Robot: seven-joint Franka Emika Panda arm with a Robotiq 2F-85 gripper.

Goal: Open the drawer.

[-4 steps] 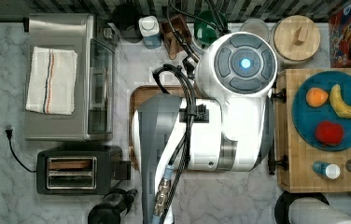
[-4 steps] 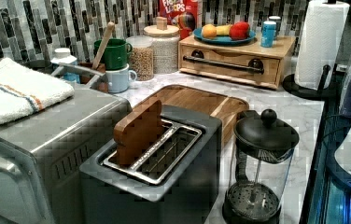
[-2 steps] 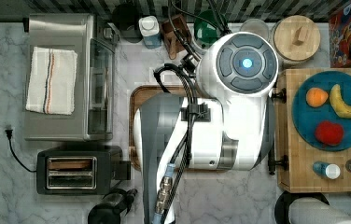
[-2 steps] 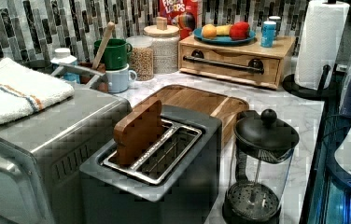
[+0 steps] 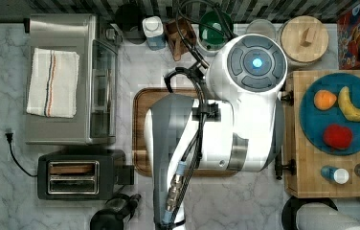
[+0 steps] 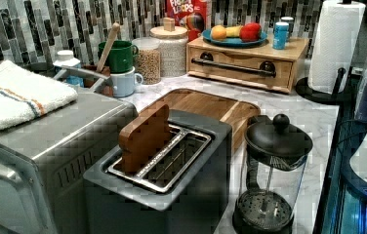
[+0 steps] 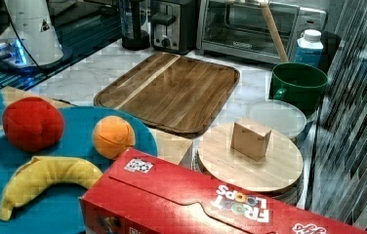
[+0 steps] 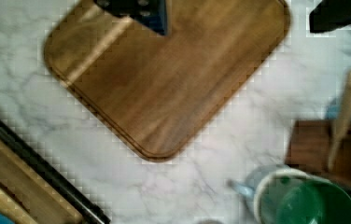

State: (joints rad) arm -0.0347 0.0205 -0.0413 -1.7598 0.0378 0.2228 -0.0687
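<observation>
Steel toaster sits nearest in the left view, a wooden slab standing in its slot. Beyond it lies the dark-brown tray on the marble counter. Farthest back, the drawer is shut in its light-wood box, black bar handle facing the tray, blue plate of fruit on top. From the top view the arm covers most of the tray. Gripper is cut off in the wrist view; finger state cannot be told.

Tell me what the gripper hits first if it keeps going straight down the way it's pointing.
Probably the dark wooden tray: the gripper points down at it, nothing between. The drawer handle lies off to the side. Height is unclear.
</observation>
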